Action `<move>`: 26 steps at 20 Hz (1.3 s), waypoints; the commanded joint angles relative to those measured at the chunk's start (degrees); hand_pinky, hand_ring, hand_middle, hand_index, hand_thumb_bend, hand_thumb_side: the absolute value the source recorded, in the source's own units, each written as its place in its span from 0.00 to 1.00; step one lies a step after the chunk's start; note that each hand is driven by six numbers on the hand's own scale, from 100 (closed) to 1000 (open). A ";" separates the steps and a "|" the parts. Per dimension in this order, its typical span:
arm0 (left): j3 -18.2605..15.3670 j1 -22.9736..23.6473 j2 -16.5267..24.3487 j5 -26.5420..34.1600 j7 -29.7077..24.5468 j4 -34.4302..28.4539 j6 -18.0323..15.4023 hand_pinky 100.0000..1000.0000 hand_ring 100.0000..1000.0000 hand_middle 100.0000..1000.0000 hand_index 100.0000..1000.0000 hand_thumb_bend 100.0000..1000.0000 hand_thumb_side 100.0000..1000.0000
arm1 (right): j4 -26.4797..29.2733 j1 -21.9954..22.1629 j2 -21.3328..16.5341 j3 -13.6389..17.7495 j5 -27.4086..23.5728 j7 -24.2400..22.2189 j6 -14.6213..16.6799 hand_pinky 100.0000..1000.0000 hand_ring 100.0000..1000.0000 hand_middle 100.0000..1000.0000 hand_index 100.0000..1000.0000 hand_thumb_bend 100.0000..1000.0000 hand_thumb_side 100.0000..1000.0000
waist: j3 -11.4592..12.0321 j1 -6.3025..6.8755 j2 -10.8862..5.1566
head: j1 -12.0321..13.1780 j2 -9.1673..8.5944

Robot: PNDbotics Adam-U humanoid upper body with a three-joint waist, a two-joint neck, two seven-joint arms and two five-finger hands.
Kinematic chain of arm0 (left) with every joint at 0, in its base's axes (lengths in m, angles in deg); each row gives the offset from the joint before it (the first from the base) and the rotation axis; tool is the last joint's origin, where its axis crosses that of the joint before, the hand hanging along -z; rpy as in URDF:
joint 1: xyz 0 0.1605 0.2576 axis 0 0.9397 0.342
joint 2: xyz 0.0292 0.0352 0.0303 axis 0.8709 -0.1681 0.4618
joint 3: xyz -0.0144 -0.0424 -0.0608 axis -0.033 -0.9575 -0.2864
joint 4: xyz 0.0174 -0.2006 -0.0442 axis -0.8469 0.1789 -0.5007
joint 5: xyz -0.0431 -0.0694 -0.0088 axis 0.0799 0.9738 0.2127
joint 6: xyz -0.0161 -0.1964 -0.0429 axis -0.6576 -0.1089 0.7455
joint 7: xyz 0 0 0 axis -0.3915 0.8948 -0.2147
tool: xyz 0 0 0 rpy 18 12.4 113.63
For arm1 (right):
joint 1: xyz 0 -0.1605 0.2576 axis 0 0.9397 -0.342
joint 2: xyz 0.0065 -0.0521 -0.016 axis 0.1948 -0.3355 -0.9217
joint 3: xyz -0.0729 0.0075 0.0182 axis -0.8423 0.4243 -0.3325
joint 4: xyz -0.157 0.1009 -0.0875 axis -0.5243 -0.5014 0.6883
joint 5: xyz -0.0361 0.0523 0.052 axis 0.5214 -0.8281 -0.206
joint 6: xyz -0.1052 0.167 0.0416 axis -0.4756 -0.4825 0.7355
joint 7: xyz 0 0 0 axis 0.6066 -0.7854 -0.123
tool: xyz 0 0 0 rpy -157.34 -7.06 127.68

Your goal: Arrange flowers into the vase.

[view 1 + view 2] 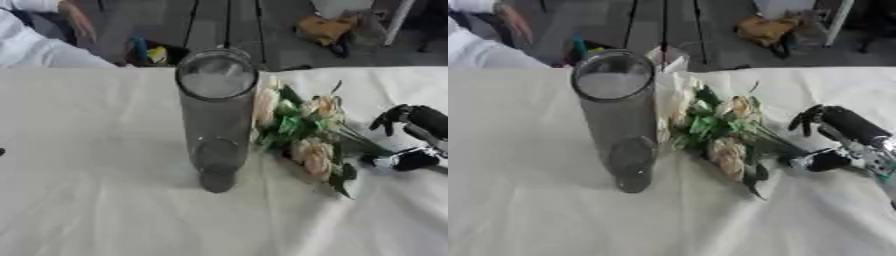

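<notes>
While the vase [216, 117] stands upright, flowers [302, 132] lie at its 3 o'clock; right hand [833, 142], fingers spread open, brackets their stems, grasping nothing.

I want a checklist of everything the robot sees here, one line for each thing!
Surface: table under a pale cloth, a little wrinkled.
Job's things: clear tall vase stands upright with no flowers in it; flowers, pale blooms with green leaves, lie on the cloth right of it.
Clutter: nothing seen on the table.
Hands: right hand at the flowers' stem end, fingers curled; whether it grips the stems cannot be told. Left hand not seen.
Cables: nothing seen.
Surroundings: dark floor beyond the table, with a yellowish object.
</notes>
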 commanded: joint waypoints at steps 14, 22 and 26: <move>0.45 -0.58 0.47 -0.17 -0.68 -0.91 0.03 0.49 0.54 0.68 0.85 0.00 1.00 | 2.71 0.11 -2.07 0.92 -5.06 -1.28 -0.30 0.64 0.61 0.32 0.64 0.09 0.44 | 0.29 0.15 0.19 | 0.20 -0.55; 0.53 -0.58 0.36 -0.24 -0.83 -0.91 0.12 0.49 0.55 0.68 0.85 0.00 1.00 | 2.34 -0.11 -2.20 0.52 -4.72 -1.56 -0.29 0.64 0.61 0.33 0.64 0.05 0.42 | 0.36 0.00 0.38 | 0.14 -0.65; 0.50 -0.54 0.32 -0.31 -0.85 -0.91 0.14 0.49 0.55 0.68 0.85 0.00 1.00 | 1.86 -0.15 -2.27 0.31 -3.51 -2.05 -0.20 0.63 0.61 0.34 0.63 0.06 0.38 | 0.38 0.00 0.42 | 0.07 -0.70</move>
